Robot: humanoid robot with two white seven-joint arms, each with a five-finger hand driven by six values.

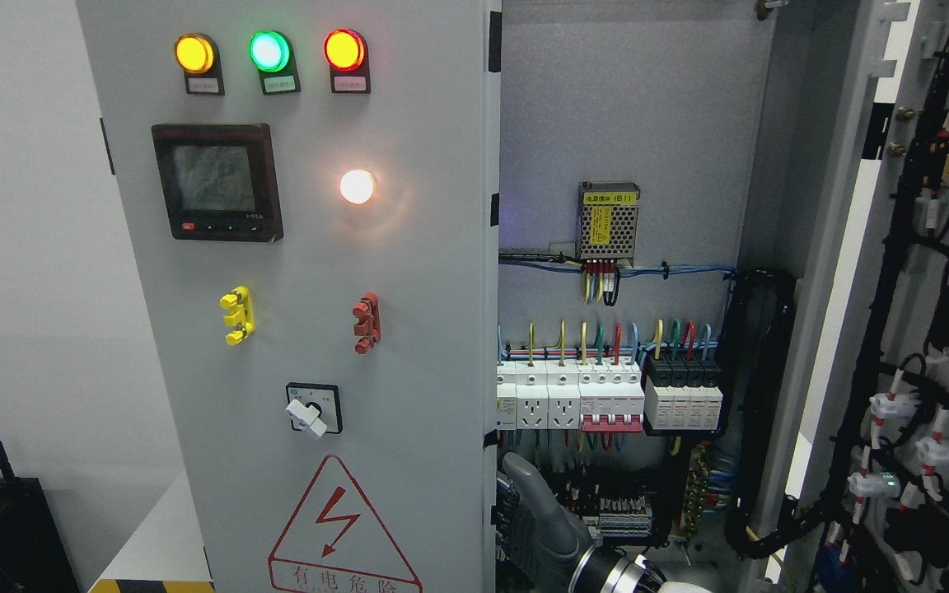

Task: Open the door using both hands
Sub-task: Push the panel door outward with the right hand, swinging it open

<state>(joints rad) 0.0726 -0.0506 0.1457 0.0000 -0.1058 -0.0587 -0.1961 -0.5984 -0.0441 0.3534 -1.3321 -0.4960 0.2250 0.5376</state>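
The grey cabinet's left door (409,272) stands in front of me, with lamps, a meter and a rotary switch on it. Its free edge (494,329) runs down the middle of the picture. The right door (919,329) is swung wide open at the far right, its wired inner face showing. My right hand (516,515) comes up from the bottom edge, right of the middle. It sits low at the left door's free edge, fingers (507,519) open just behind the edge and thumb pointing up. The left arm does not show.
The open cabinet interior (631,123) holds a power supply (608,221), rows of breakers (606,395) and coloured wires just behind my hand. A black cable bundle (759,395) hangs along the right door's hinge side. A white wall is at the left, with a dark box (5,527) low down.
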